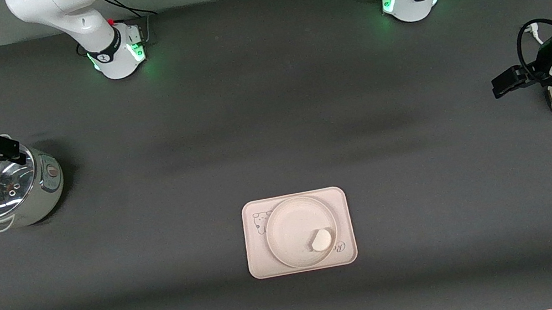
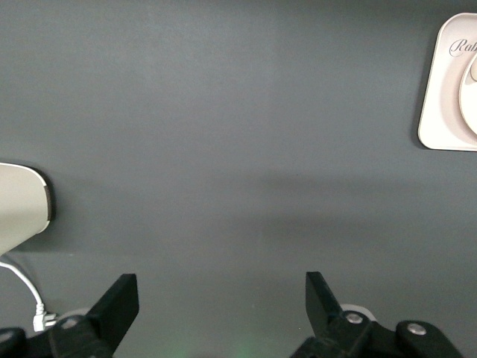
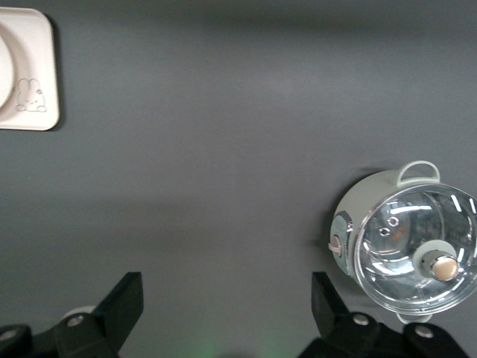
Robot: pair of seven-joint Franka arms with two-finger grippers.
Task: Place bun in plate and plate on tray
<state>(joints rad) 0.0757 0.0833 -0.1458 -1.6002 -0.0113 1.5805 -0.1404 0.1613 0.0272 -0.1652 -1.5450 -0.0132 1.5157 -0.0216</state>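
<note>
Lying nearest the camera on the dark grey counter (image 1: 270,122), the flat cream-pink tray with a rabbit drawing (image 1: 257,248) is carrying the round cream plate (image 1: 288,226), and the small off-white bun (image 1: 320,239) is sitting in the plate. The job looks done. The left arm is waiting; the right arm is moving. The left pincer (image 2: 220,298) and right pincer (image 3: 227,298) are hanging wide open over bare counter, holding nothing.

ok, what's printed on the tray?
A small line-drawn rabbit on the cream-pink tray, plus script lettering at another corner; the rabbit shows best in the right wrist view.
</note>
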